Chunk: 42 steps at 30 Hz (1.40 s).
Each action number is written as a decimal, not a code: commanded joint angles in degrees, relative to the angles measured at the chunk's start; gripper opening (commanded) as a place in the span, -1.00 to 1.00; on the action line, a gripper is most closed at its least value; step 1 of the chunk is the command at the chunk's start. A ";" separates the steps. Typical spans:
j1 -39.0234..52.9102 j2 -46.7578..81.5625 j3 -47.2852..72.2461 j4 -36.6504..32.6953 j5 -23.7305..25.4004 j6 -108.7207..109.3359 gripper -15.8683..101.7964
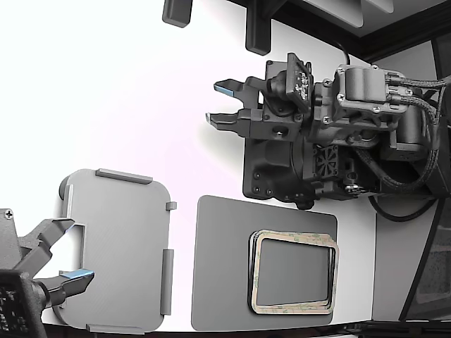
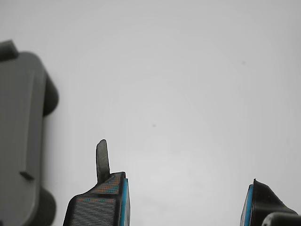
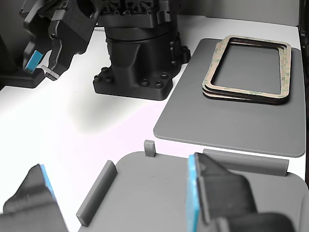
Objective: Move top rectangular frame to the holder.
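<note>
Frames lie stacked on the dark mat, top rectangular frame untouched, beyond the bare holder, while the gripper, jaws apart and empty, probably must first descend over it.

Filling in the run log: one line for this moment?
gripper: open, empty | top rectangular frame: untouched, atop stack on dark mat | holder: no frame on it

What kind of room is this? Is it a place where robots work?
Probably a robot lab bench or test workstation. A black robot arm stands bolted on a plain white table, with a stack of frames on a dark grey mat and a tabbed grey holder beside it.
</note>
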 commanded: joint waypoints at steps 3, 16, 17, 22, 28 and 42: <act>-0.79 0.44 -1.41 -0.35 -0.79 -0.44 0.97; -0.53 -5.45 -7.12 -0.79 -1.93 -1.05 0.96; -0.44 -6.77 -8.44 -0.88 -2.20 -1.14 0.94; 2.64 -12.30 -16.08 2.81 -4.48 -5.27 0.86; 9.49 -17.14 -25.05 8.00 -6.24 -8.53 0.97; 31.55 -28.48 -33.31 12.74 0.88 -6.77 0.97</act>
